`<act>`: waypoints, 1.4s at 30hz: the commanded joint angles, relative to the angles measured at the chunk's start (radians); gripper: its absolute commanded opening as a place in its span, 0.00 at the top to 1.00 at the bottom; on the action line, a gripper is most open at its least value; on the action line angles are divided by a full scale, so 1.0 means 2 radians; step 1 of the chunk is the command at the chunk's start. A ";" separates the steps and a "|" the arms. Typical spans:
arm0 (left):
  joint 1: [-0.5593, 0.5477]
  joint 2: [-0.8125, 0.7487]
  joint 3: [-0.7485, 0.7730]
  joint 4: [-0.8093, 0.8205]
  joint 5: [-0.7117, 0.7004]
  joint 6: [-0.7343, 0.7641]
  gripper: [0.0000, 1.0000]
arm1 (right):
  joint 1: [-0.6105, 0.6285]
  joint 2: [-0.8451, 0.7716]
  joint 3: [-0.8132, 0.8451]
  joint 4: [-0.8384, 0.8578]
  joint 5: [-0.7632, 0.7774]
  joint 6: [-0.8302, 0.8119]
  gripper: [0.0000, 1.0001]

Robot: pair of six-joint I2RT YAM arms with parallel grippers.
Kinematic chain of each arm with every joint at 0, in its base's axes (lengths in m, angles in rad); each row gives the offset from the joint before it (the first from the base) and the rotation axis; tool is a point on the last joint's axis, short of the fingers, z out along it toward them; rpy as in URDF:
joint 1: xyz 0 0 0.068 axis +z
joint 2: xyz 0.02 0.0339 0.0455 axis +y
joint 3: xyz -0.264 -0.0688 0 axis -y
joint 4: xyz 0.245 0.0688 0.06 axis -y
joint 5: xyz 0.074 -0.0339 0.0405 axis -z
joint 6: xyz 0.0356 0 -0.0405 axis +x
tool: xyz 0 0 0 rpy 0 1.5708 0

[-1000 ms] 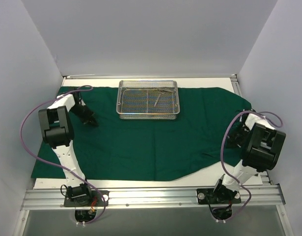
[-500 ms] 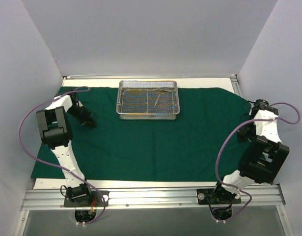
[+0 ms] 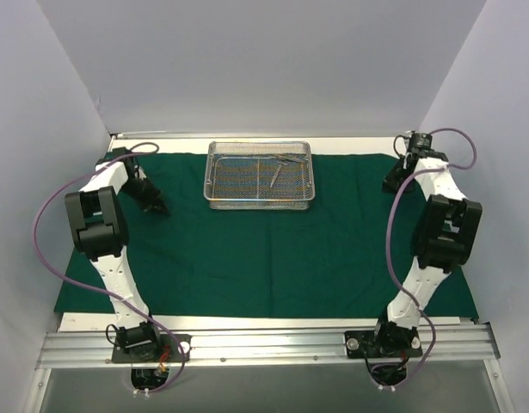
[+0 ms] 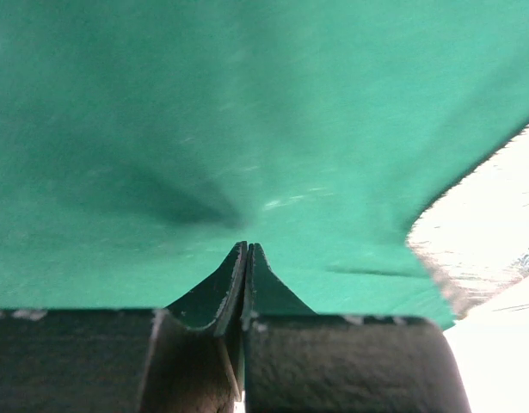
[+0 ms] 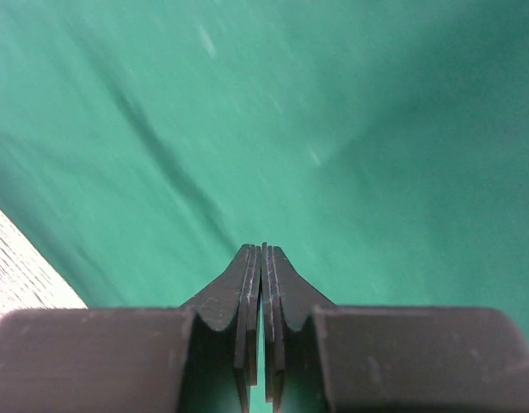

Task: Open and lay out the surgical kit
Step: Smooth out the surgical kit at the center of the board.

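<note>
The green cloth [image 3: 273,249] lies spread nearly flat over the white surface [image 3: 350,144], filling the middle of the top view from the left edge to the lower right. The wire-mesh tray [image 3: 260,203] sits on it at upper centre, with a few thin metal instruments [image 3: 277,172] lying in the tray's right half. The left gripper [image 3: 156,206] is just above the cloth at the upper left, just left of the tray; in its wrist view its fingers [image 4: 234,275] are pressed together at the tips and their shadow falls on the fabric, so it reads as holding nothing. The right gripper [image 3: 391,182] is at the cloth's upper right corner, its fingers [image 5: 247,275] likewise together with a sliver of green between them, closed on nothing just above the fabric near its edge. The step in hand looks like spreading the wrap by its far corners. It seems almost laid out, so next both grippers should lift clear without dragging the cloth, and then the instruments want taking out of the tray
</note>
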 commanded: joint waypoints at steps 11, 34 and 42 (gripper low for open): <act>-0.006 0.064 0.111 -0.029 -0.038 -0.002 0.98 | 0.029 0.230 0.238 -0.009 -0.019 -0.036 1.00; -0.007 0.058 0.099 -0.026 -0.005 0.000 0.98 | 0.016 0.181 0.258 -0.004 -0.030 -0.027 0.83; -0.009 0.060 0.105 -0.036 -0.008 0.000 0.98 | -0.017 0.263 0.408 0.018 -0.050 -0.048 0.52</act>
